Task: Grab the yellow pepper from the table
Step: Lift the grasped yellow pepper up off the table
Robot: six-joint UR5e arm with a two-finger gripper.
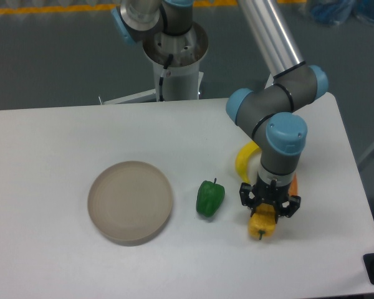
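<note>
The black two-finger gripper point(269, 208) points straight down at the white table point(62, 143), its fingers clamped on either side of the yellow pepper point(262, 225), which sits directly beneath it with its short dark stem pointing toward the near edge. The pepper looks smooth and waxy, yellow-orange and blocky; whether it touches the tabletop cannot be told. Just behind the gripper, the curved yellow banana point(244, 157) arcs out from behind the wrist, and a sliver of an orange slice point(293, 184) shows at the gripper's far side, mostly hidden. Near the gripper, toward the table's middle, lies a glossy green pepper point(209, 198) with lobed sides and a short stem. Farther that way rests a round, matte beige plate point(130, 201) with a shallow raised rim. The arm point(277, 115) descends in a silver tube to grey joints with light-blue caps, folding so the wrist hangs vertical. No lettering is legible.
</note>
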